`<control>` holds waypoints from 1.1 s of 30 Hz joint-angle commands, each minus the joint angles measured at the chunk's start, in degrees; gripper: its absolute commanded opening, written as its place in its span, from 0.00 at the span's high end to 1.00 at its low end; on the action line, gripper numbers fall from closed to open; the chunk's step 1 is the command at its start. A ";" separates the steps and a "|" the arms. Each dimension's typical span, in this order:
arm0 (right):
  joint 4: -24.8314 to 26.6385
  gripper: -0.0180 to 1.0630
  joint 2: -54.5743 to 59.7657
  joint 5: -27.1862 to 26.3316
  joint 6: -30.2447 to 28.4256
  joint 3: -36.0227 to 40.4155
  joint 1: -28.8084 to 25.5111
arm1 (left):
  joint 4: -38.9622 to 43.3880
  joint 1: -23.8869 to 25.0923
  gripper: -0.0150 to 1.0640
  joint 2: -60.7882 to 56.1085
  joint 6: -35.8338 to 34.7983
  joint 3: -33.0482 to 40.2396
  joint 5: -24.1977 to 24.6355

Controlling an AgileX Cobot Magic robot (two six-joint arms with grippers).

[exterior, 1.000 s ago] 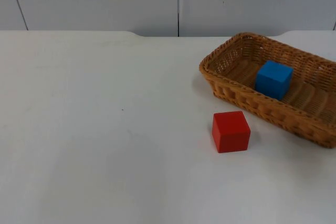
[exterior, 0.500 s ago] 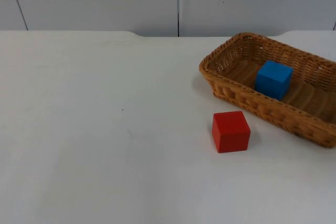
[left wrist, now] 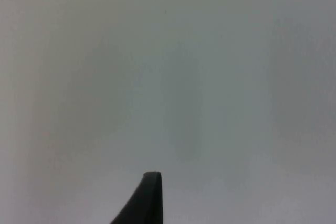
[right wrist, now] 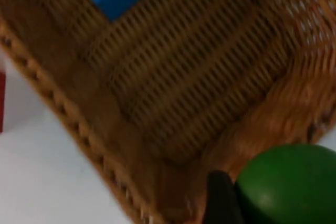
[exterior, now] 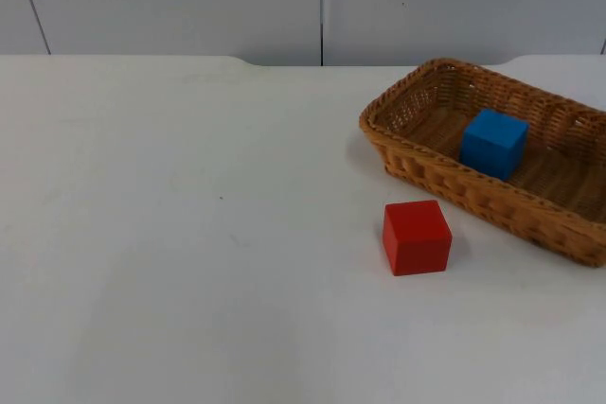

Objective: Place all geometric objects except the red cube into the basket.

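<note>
Your right hand (right wrist: 231,203) is above the far end of the basket (right wrist: 173,103), and a green ball (right wrist: 289,182) sits right against its black fingertip. It looks closed on the ball, held over the basket's inner wall near a corner. Your left hand (left wrist: 149,198) hovers over bare tabletop (left wrist: 168,77), waiting; you cannot tell whether its fingers are open or closed.

In the top view the basket (exterior: 417,163) lies at the right of the frame, with the blue cube (exterior: 493,142) already inside it. The red cube (exterior: 417,237) stands on the tabletop (exterior: 189,234) just in front of the basket's near rim, close but not touching.

Judging from this, the ball is the 1 piece not yet placed. The risk is the release point: the ball hangs close to the rim and corner, so letting go here could send it onto the woven edge and out over the side. A round thing will roll, and a drop from height could bounce it off the weave. Watch the red cube too, since any nudge to the basket could shove it.
</note>
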 commanded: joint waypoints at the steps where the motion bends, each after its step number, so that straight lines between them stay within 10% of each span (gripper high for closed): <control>1: -0.10 0.98 3.30 -0.80 -1.43 -2.68 -0.27 | 0.58 0.18 0.01 -0.34 0.00 0.12 -0.17; 11: 0.52 0.98 16.56 -10.02 -4.39 -8.62 -0.14 | 0.58 0.18 0.01 -0.34 0.00 0.12 -0.27; 16: 0.52 0.78 19.20 -11.45 -4.39 -8.62 -0.14 | 0.58 0.18 0.01 -0.34 0.00 0.12 -0.27; 23: 2.05 0.25 18.38 -11.10 -4.39 -8.62 -0.14 | 0.58 0.18 0.01 -0.34 0.00 0.12 -0.39; 33: 3.31 0.21 2.26 -3.18 -4.39 -8.62 -0.14 | 0.58 0.18 0.01 -0.34 0.00 0.12 -1.36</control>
